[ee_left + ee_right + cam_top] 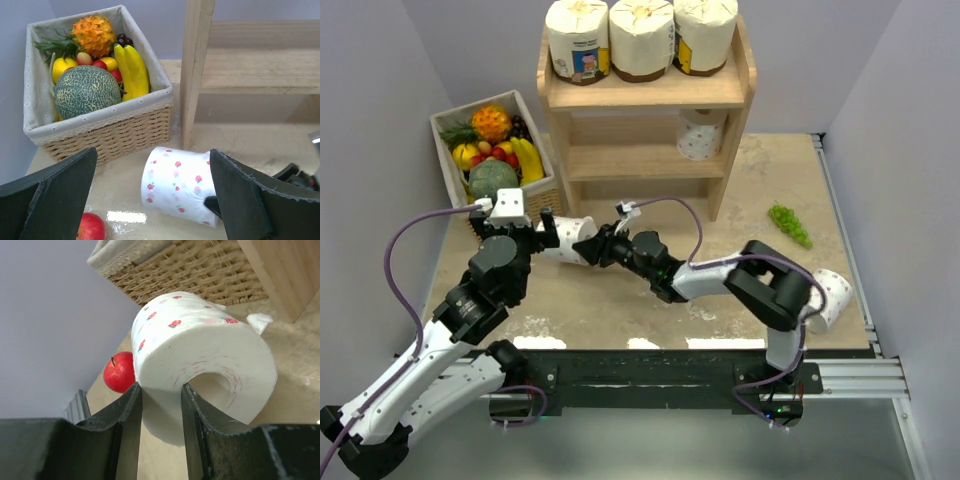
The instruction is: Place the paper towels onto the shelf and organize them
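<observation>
rolls [641, 38] atop shelf [645, 95], basket [542, 197] left of it, one roll [568, 240] before basket

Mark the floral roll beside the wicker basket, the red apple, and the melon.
floral roll [200, 340], right wrist view, top of its wrap.
red apple [119, 374], right wrist view, its visible side.
melon [86, 91], left wrist view, centre of the rind.

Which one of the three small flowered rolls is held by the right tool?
The roll by the fruit basket: the right tool pinches its wall. Another roll sits on the shelf, lower tier; a third roll lies far right.
</observation>
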Robot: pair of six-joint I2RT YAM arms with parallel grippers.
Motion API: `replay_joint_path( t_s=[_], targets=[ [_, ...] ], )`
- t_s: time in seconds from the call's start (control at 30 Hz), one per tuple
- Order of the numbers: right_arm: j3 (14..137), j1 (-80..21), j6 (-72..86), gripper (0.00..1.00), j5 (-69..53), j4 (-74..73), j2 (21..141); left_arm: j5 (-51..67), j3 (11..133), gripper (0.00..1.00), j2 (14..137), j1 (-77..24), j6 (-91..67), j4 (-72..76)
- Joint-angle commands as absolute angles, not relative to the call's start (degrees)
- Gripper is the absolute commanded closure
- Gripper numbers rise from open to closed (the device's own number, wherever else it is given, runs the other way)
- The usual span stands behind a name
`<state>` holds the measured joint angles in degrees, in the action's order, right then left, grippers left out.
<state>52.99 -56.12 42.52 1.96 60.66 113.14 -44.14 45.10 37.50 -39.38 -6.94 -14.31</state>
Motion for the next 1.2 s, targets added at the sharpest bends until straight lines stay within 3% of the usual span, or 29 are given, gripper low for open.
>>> replay_joint_path(
  t_s=[0.0, 0.23, 0.43, 0.63, 0.8, 0.9, 0.97, 1.17],
  targets=[
    [55.54, -55.99, 25.35, 0.65, 3.95, 34.86, 98.89, -44.91, 45.18, 0.0, 35.34, -39.11, -8.44, -12.04],
    [65.2, -56.07, 12.05, 0.64, 10.89, -9.16, 88.69, -44.65, 45.44, 0.0, 35.51, -39.2, -8.52, -11.95],
    [74.08, -56.16, 7.21, 0.65, 17.22, -26.6, 88.33, -45.35, 45.44, 0.0, 35.07, -39.11, -8.79, -11.95],
    [79.62, -56.51, 6.59, 0.64, 20.74, -32.34, 92.28, -45.79, 45.35, 0.0, 35.51, -39.11, -8.79, -11.87],
    [80.95, -56.69, 7.29, 0.56, 20.48, -32.61, 93.34, -45.79, 45.18, 0.0, 35.86, -39.11, -8.7, -11.95],
    [82.09, -56.78, 7.73, 0.45, 20.04, -32.34, 92.9, -45.7, 45.26, 0.0, 36.12, -39.2, -8.79, -11.95],
    [82.79, -56.69, 8.17, 0.31, 17.6, -33.05, 92.2, -45.18, 45.26, 0.0, 36.12, -39.11, -8.7, -12.04],
    [79.45, -56.69, 11.24, 0.17, 17.05, -30.41, 86.41, -43.25, 45.26, 0.0, 37.26, -39.11, -7.82, -11.87]
  ],
)
